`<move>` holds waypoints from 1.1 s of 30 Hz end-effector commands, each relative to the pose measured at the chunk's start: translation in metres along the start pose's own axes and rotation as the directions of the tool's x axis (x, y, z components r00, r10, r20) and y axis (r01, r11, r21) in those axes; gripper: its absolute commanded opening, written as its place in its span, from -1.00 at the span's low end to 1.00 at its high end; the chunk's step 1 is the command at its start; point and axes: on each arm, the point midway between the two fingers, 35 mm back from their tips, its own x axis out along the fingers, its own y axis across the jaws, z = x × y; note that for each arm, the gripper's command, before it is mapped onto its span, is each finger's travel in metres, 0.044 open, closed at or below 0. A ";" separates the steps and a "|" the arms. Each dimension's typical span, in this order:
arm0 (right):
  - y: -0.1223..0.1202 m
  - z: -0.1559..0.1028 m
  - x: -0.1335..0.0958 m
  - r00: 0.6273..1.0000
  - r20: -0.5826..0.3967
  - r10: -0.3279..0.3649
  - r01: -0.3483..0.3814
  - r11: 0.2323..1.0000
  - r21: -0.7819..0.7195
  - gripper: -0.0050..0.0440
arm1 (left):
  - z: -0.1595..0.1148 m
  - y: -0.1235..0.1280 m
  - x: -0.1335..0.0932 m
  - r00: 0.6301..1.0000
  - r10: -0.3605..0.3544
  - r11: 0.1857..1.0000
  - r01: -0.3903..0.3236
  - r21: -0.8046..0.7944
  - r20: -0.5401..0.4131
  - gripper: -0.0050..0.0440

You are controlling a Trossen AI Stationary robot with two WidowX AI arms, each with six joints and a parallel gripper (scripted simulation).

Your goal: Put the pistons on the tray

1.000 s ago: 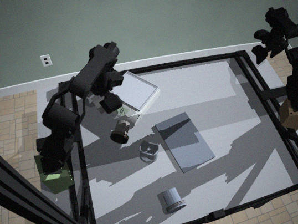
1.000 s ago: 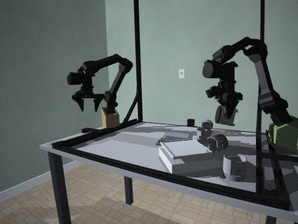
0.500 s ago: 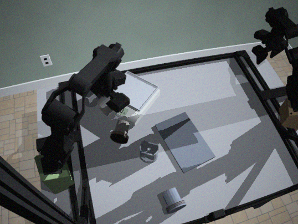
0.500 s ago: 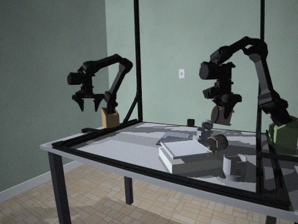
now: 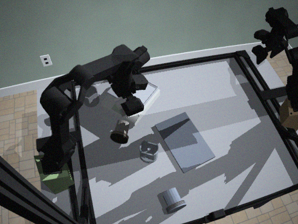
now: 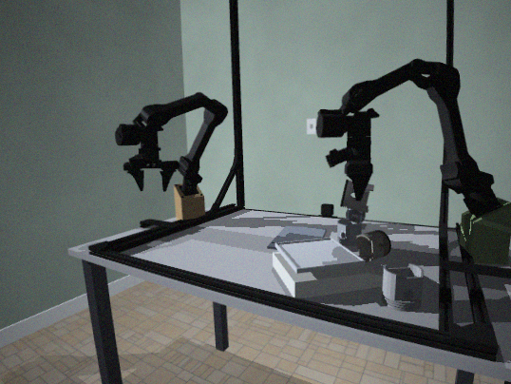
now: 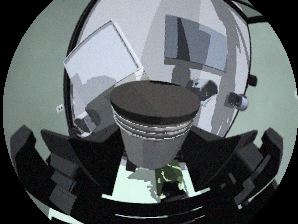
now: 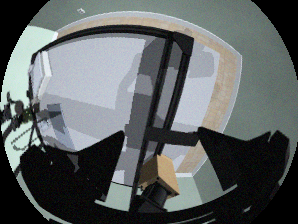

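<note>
My left gripper [image 6: 358,186] is shut on a grey piston [image 7: 154,125] with a dark crown. It holds the piston in the air [image 6: 356,199] near the corner of a white block [image 5: 147,95]. The flat steel tray [image 5: 185,141] lies on the bench in the middle, with nothing on it. A dark piston [image 5: 120,131] lies on its side left of the tray. An upright piston [image 5: 148,151] stands just beside the tray's left edge. A light piston [image 5: 173,200] lies near the front edge. Another piston [image 5: 91,96] stands behind the left arm. My right gripper [image 6: 152,182] is open and empty, high at the far corner.
The white block [image 6: 318,266] is a weighing scale beside the tray. A black frame [image 5: 249,69] runs round the bench, with upright posts [image 6: 236,105]. The arms' bases are a green block [image 5: 55,177] and a tan block [image 6: 189,201].
</note>
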 end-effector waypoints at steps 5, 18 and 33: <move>0.000 0.000 0.000 1.000 0.001 0.003 -0.003 1.000 -0.001 1.00 | 0.029 -0.014 -0.004 1.000 0.009 0.999 -0.009 0.035 0.016 -0.15; 0.000 0.000 0.000 1.000 0.001 0.003 -0.003 1.000 -0.001 1.00 | 0.081 -0.045 -0.004 1.000 0.009 0.999 -0.009 0.035 0.016 -0.15; 0.000 0.000 0.000 1.000 0.001 0.003 -0.003 1.000 -0.001 1.00 | 0.140 -0.081 -0.004 1.000 0.009 0.999 -0.009 0.035 0.016 -0.15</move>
